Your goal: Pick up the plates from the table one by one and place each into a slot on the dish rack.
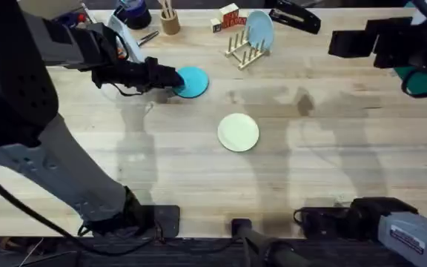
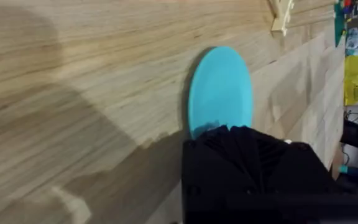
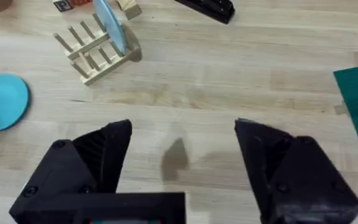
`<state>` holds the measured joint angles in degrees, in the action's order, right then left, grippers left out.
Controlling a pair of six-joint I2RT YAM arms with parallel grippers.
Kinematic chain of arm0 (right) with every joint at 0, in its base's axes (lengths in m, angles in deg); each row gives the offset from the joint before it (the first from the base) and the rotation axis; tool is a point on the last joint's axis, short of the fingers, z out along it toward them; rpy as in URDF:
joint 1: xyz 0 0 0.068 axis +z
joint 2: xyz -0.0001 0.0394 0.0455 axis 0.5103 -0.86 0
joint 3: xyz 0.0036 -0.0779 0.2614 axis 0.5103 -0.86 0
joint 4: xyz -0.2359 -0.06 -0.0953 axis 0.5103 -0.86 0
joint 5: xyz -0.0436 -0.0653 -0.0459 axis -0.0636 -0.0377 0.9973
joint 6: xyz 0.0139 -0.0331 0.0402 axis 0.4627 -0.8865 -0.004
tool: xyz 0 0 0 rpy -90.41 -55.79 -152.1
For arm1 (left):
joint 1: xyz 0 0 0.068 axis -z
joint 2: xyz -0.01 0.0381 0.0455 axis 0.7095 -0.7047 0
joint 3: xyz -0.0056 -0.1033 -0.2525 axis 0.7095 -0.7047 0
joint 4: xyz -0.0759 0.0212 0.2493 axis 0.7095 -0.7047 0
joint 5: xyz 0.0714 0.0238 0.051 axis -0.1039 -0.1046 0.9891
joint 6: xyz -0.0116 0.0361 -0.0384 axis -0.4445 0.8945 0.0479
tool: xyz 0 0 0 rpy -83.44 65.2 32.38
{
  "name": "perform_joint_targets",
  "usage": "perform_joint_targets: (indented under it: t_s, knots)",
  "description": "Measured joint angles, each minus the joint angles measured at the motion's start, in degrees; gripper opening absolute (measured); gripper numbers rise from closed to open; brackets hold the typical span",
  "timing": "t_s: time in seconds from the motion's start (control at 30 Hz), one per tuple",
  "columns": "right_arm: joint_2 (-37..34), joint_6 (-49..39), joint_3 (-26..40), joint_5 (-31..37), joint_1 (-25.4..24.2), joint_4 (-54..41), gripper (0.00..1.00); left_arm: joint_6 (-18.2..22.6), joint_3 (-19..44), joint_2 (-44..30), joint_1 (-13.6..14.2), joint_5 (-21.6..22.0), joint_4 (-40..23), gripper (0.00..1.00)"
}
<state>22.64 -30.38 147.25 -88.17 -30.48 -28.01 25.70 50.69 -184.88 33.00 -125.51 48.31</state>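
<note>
Grained wooden table [image 1: 332, 148], smooth matt turquoise plate [image 1: 193, 81]

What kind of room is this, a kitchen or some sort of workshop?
Probably a robotics lab bench, not a kitchen: two robot arms work over a plank table, with toy-like plastic plates, turquoise and cream, and a small wooden dish rack set out for practice.

Bare table [image 1: 332, 163] lies open around the cream plate [image 1: 238, 132]; the rack [image 1: 245, 50] seems crowded by clutter behind.
</note>
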Motion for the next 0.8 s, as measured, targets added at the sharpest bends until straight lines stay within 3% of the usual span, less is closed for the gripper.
perform_joint_targets:
  t_s: [0.47, 0.8]
  knots:
    - [0.0, 0.0, 0.0, 0.0, 0.0, 0.0, 0.996, 0.0, 1.6, -4.9, -1.6, -6.2, 1.3, 0.039]
    - [0.0, 1.4, 0.0, 0.0, 0.0, 0.0, 0.995, 0.1, 1.7, -5.1, -1.6, -6.8, 1.2, 0.039]
